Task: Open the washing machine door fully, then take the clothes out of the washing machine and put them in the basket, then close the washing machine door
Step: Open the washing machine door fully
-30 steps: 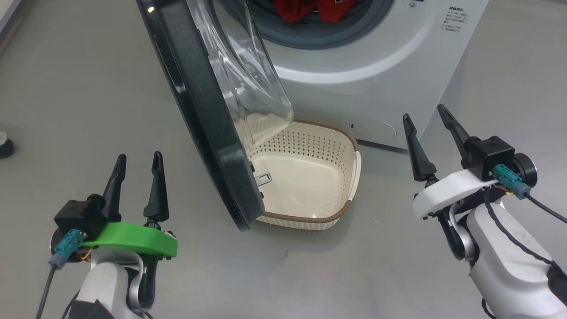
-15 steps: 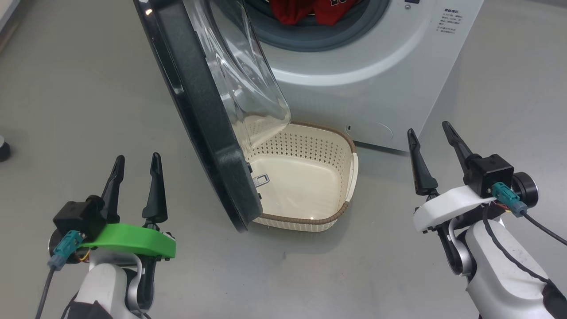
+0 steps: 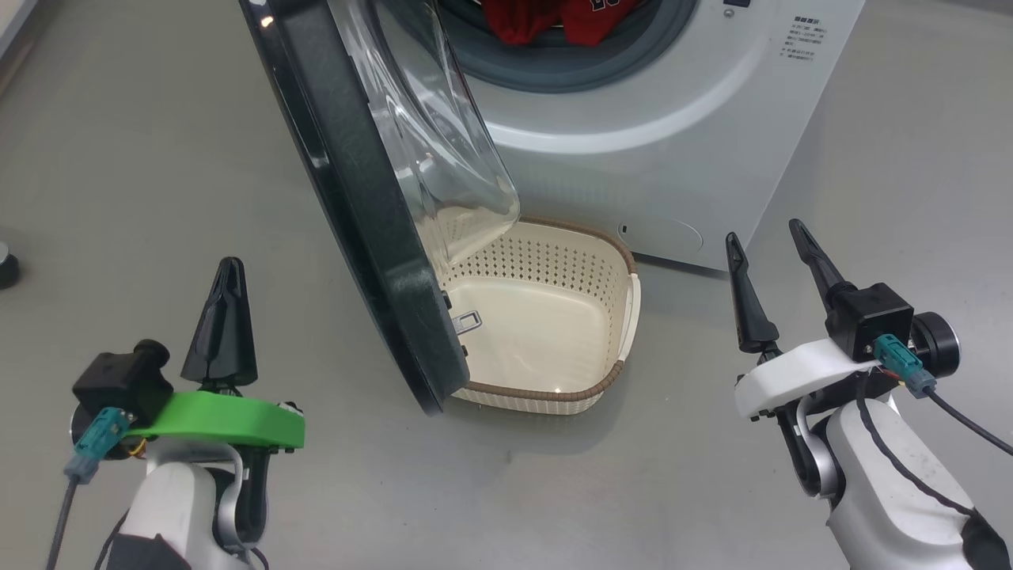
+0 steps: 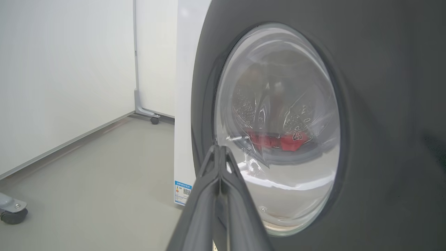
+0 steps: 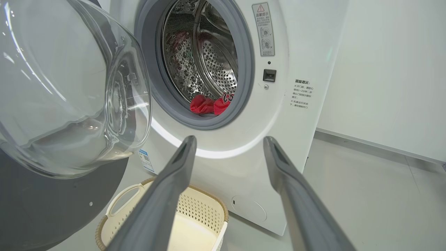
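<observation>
The white washing machine [image 3: 673,119] stands ahead with its black-rimmed door [image 3: 364,206] swung partly open, the glass bowl over the basket [image 3: 625,317]. Red clothes [image 3: 570,20] lie in the drum; in the right wrist view the clothes [image 5: 209,104] rest at the drum's front lip. The cream basket [image 5: 202,209] sits on the floor below the porthole. My left gripper [image 3: 225,273] is shut with nothing in it, left of the door's outer face [image 4: 383,122]. My right gripper [image 3: 764,241] stands open to the right of the basket, apart from the machine.
Grey floor surrounds the machine. A dark caster [image 3: 6,265] sits at the far left, and another wheel [image 4: 10,214] and a white wall panel [image 4: 62,76] show in the left wrist view. A white wall [image 5: 393,69] stands right of the machine.
My left gripper's fingers have closed together, empty. The right gripper has dropped slightly lower in the picture. Door, basket and clothes stay as they were.
</observation>
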Available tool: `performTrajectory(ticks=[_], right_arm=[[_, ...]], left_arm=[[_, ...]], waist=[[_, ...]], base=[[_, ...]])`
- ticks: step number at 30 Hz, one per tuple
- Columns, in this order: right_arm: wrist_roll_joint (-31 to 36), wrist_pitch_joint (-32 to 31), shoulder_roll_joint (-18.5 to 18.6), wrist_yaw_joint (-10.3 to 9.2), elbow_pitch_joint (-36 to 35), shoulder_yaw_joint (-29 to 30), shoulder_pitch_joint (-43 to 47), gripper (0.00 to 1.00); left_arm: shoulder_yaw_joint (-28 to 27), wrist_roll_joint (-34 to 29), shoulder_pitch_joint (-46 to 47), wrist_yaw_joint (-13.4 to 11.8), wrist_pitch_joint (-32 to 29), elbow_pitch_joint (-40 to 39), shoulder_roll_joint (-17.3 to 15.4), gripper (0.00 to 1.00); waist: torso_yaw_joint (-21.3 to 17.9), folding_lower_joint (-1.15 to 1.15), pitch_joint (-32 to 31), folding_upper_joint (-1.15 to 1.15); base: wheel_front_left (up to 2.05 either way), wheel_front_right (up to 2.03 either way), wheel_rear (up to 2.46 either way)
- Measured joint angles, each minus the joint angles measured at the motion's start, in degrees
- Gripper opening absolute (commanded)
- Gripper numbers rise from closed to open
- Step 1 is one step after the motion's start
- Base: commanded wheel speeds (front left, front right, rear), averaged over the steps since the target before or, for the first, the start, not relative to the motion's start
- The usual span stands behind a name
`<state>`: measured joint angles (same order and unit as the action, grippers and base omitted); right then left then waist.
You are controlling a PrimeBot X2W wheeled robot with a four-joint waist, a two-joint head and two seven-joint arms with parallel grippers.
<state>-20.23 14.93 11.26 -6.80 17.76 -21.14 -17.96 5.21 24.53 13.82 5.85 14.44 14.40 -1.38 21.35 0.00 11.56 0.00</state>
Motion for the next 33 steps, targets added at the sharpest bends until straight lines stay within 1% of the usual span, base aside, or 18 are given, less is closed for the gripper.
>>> performTrajectory(ticks=[5,6,9,13,16,19,23,26,27,31,32,33], right_arm=[[0.70,0.00,-0.41,0.00,-0.19,0.66,0.70,1.00],[0.85,0.00,-0.54,0.00,-0.19,0.85,1.00,1.00],[1.31,0.00,-0.80,0.00,-0.19,1.15,1.20,1.00],[1.82,0.00,-1.00,0.01,-0.14,1.44,2.10,1.00],[2.13,0.00,-1.40,0.08,-0.13,1.64,2.20,1.00],[2.31,0.00,-1.68,0.12,-0.13,1.78,2.22,1.00],[2.63,0.00,-1.92,0.19,-0.09,2.03,2.43,1.00],[2.83,0.00,-2.23,0.38,0.05,2.14,2.96,1.00],[2.89,0.00,-2.40,0.85,0.21,2.07,3.06,1.00],[3.12,0.00,-2.93,1.11,0.42,2.21,3.27,1.00],[3.12,0.00,-2.93,1.11,0.42,2.21,3.27,1.00],[3.18,0.00,-2.97,1.20,0.47,2.27,3.28,1.00]], left_arm=[[-1.21,0.12,0.38,0.01,0.01,-6.27,0.00,0.00],[-1.45,0.18,0.94,0.07,0.01,-9.67,0.00,0.00],[-1.37,0.16,2.53,0.36,0.03,-15.04,-0.01,0.00],[-0.56,0.08,4.53,0.60,0.33,-22.41,-0.01,0.00],[1.26,-0.84,4.99,1.02,0.33,-26.96,-0.02,0.00],[4.16,-1.41,5.02,1.03,0.35,-30.78,-0.08,0.00],[10.10,-2.55,4.92,1.10,0.35,-33.08,-0.16,0.00],[15.75,-3.86,3.94,1.13,0.35,-33.01,-0.31,0.00],[17.42,-4.12,3.13,1.27,0.35,-32.95,-0.32,0.00],[25.09,-4.13,1.47,1.27,0.34,-31.75,-0.74,0.00],[25.09,-4.13,1.47,1.27,0.34,-31.75,-0.74,0.00],[26.85,-4.16,1.27,1.27,0.34,-31.27,-0.78,0.00]], waist=[[0.19,0.00,-0.09,0.00],[0.30,0.00,-0.14,0.00],[0.49,0.00,-0.24,0.00],[0.77,0.00,-0.44,0.00],[0.93,0.00,-0.62,0.00],[1.05,0.00,-0.84,0.00],[1.11,0.00,-1.18,0.00],[1.10,0.00,-1.44,0.00],[1.03,0.00,-1.50,0.00],[0.62,0.00,-1.78,0.00],[0.62,0.00,-1.78,0.00],[0.54,0.00,-1.81,0.00]], base=[[0.00,0.00,0.00],[0.00,0.00,0.00],[0.00,0.00,0.00],[0.00,0.00,0.00],[0.00,0.00,0.00],[0.00,0.00,0.00],[0.00,0.00,0.00],[0.00,0.00,0.00],[0.00,0.00,0.00],[0.00,0.00,0.00],[0.00,0.00,0.00],[0.00,0.00,0.00]])
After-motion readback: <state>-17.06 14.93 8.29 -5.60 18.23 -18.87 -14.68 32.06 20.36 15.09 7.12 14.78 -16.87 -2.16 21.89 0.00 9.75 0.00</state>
